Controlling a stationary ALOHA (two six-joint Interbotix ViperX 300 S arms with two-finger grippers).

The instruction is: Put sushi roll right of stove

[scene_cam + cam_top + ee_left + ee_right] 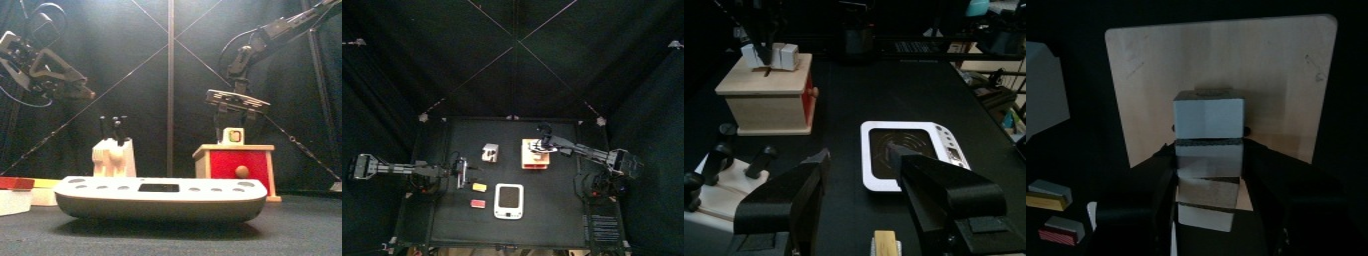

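Note:
The sushi roll [234,135], a small whitish piece with a coloured spot, sits on top of a wooden box with red sides [235,168]. It also shows in the right wrist view [1209,118] and the left wrist view [780,55]. My right gripper [543,141] hangs just above it, jaws open to either side of it [1211,150]. The white stove [508,200] lies at the table's front middle [160,195], in front of and left of the box. My left gripper [460,177] is open and empty, left of the stove [871,165].
A white block with black pegs [114,155] stands behind the stove to the left. A small yellow piece [477,186] and a flat red piece [478,202] lie left of the stove. The floor right of the stove, before the box, is bare.

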